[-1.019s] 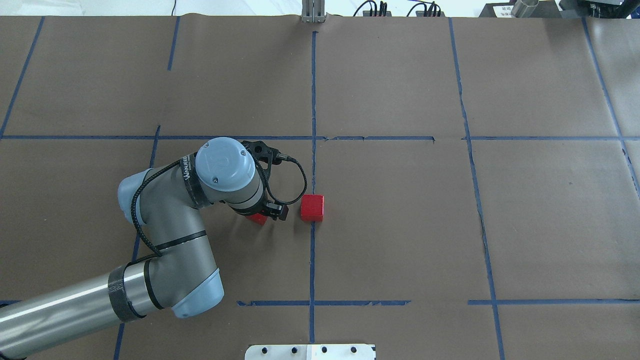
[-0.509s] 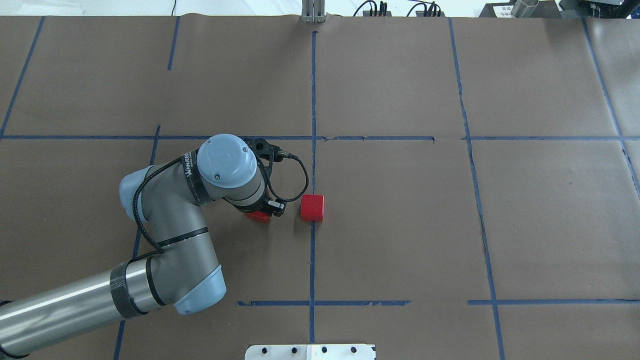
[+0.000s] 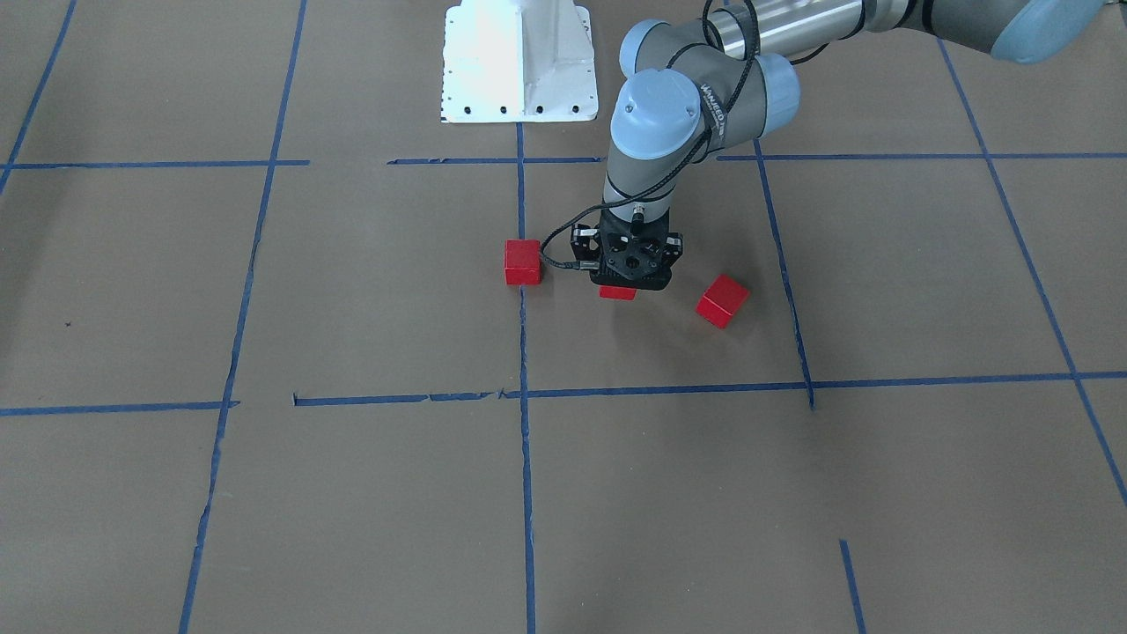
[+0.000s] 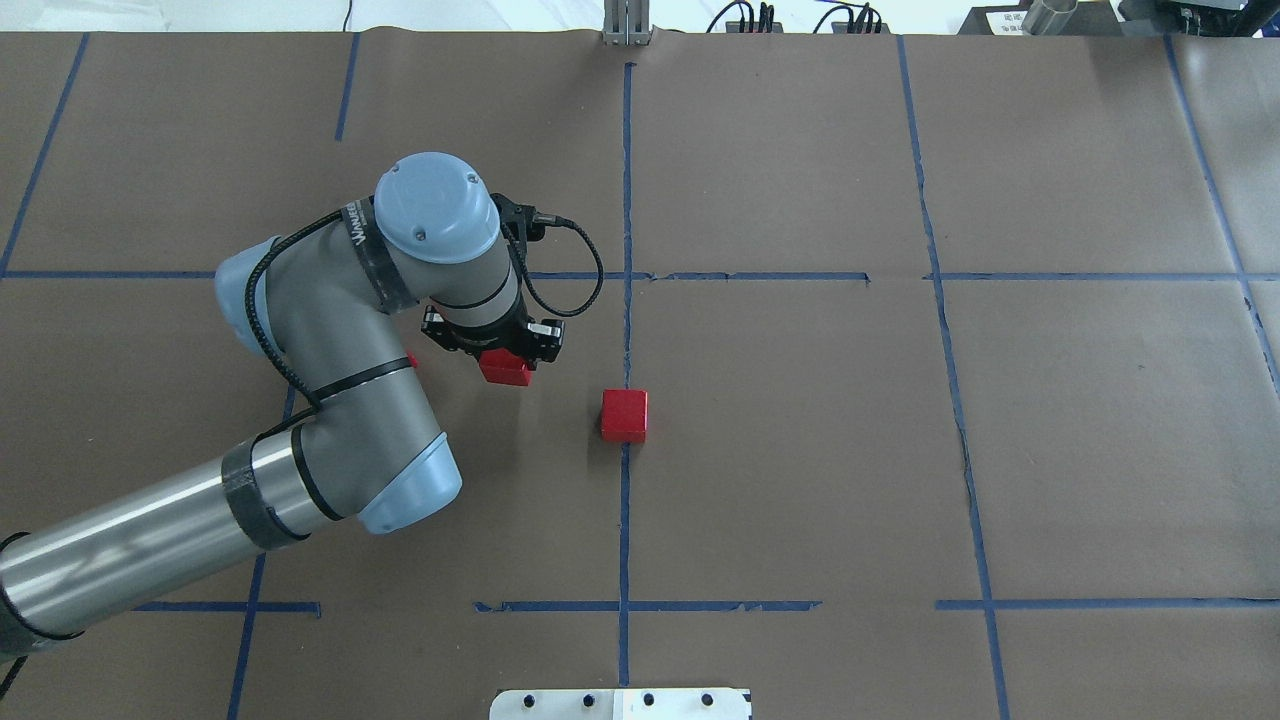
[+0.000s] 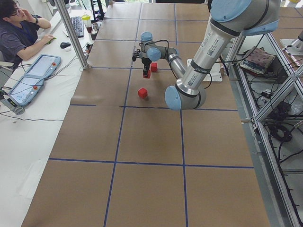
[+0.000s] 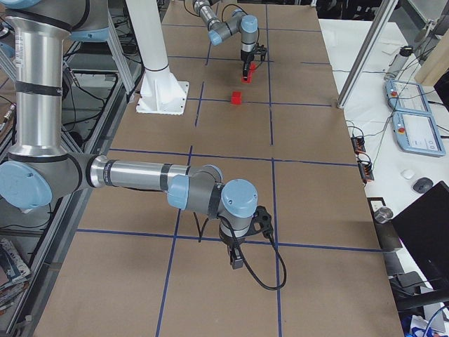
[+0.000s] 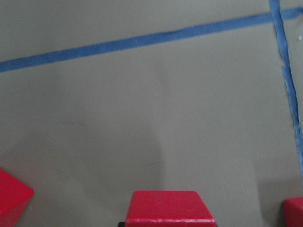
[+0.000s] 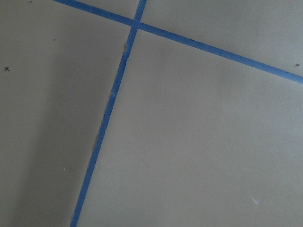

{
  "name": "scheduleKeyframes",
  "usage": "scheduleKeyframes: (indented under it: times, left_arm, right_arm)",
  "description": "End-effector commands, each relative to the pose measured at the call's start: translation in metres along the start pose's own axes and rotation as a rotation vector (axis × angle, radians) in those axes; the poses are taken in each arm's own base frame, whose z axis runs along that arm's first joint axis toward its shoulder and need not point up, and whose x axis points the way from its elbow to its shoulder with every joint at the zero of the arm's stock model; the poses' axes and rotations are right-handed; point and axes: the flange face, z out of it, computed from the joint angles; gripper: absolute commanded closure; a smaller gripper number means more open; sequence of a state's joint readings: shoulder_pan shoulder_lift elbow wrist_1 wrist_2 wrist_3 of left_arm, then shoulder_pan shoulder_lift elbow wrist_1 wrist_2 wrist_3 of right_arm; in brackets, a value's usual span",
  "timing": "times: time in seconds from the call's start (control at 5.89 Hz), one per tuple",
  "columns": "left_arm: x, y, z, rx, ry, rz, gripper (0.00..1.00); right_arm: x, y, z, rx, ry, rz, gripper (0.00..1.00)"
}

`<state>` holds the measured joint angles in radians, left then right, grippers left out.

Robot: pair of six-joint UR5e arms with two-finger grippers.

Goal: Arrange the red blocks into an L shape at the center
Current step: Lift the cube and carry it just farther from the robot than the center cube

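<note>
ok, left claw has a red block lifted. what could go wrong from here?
1. Lowering the held block beside the resting block on the centre tape line, the left claw could nudge that one off the line.
2. The third block lies turned relative to that line, and the overhead view nearly hides it under the left arm. A straight grab may skew it and spoil the L.

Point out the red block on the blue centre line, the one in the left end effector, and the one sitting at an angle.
Block on the line (image 4: 625, 408), overhead view, top face.
Held block (image 4: 505, 370), overhead view, exposed lower part.
Angled block (image 3: 725, 292), front-facing view, top face.
</note>
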<state>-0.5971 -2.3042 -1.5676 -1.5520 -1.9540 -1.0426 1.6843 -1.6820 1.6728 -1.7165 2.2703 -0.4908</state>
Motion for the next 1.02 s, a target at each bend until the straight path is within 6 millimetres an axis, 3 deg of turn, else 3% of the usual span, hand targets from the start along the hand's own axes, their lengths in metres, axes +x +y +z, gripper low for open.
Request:
scheduleKeyframes:
  times: [0.0,0.17,0.68,0.85]
  left_arm:
    - [0.061,-0.042,0.003,-0.012,-0.02,-0.096,0.79]
    - [0.083,-0.05,0.011,-0.018,-0.016,-0.127,0.79]
    - [0.114,-0.019,0.03,-0.043,0.005,-0.115,0.79]
    - [0.117,-0.017,0.03,-0.044,0.007,-0.114,0.78]
  right_arm:
    - [0.0,0.0,0.0,0.0,0.0,0.0,0.0]
    - [0.0,0.0,0.0,0.0,0.0,0.0,0.0]
    - [0.0,0.0,0.0,-0.001,0.001,0.0,0.0]
    - [0.0,0.0,0.0,-0.001,0.001,0.0,0.0]
